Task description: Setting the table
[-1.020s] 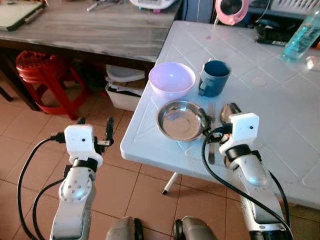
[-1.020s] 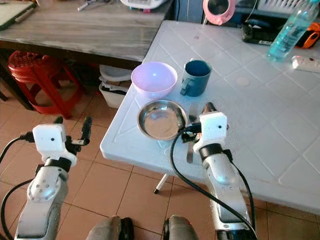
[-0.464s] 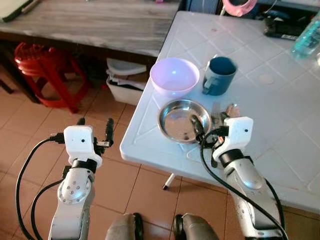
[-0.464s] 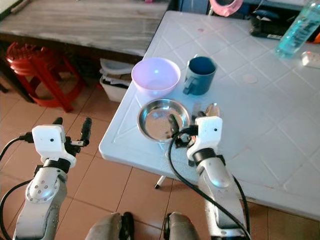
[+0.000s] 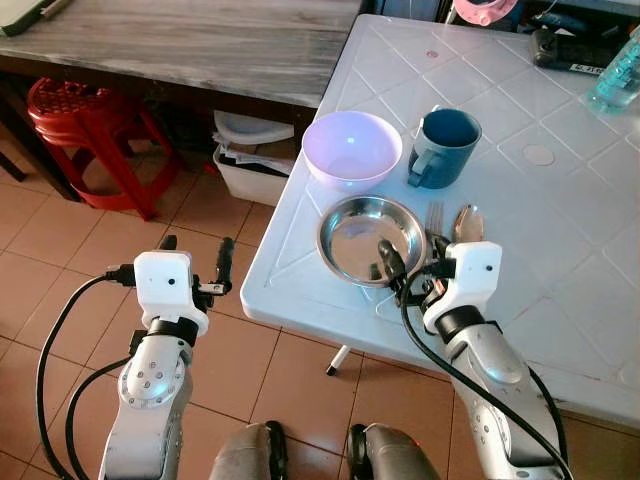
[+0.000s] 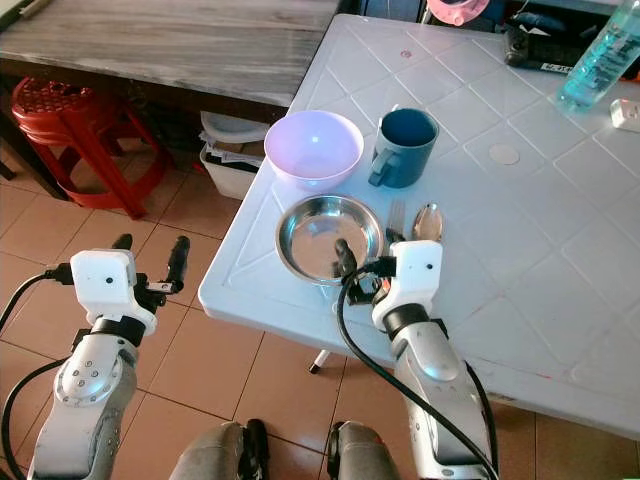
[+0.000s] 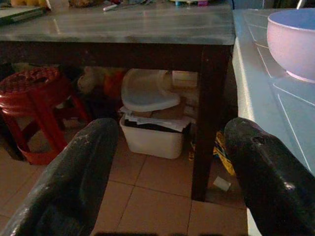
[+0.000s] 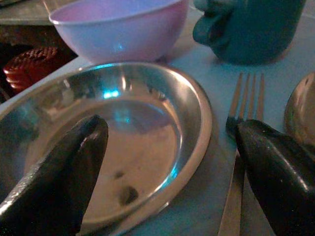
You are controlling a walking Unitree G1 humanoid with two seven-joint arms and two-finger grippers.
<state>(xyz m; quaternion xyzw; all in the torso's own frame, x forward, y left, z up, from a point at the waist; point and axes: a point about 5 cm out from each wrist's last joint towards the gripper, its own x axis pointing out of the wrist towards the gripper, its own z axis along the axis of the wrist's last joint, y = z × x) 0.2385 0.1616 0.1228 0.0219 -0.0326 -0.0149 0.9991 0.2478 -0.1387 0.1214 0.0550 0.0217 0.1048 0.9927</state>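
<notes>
Right wrist view shows the right gripper (image 8: 167, 162) with its two black fingers spread wide, one over the inside of the steel plate (image 8: 142, 123) and the other over the fork (image 8: 243, 105), so the plate's near rim sits between them; nothing is clamped yet; in the left eye view the plate lies at centre frame near the front edge of the white table (image 5: 560, 300), with the lilac bowl (image 5: 352, 150) just above it, the blue mug (image 5: 443, 147) to the upper right, and the fork and spoon (image 5: 467, 222) just right of the plate; the left gripper (image 5: 194, 262) hovers at lower left, off the table over the tiled floor, fingers apart and holding nothing; the step in hand looks like taking hold of the plate by its rim; the next move likely calls for lowering the fingers astride that rim and closing without catching the fork, which lies very close
</notes>
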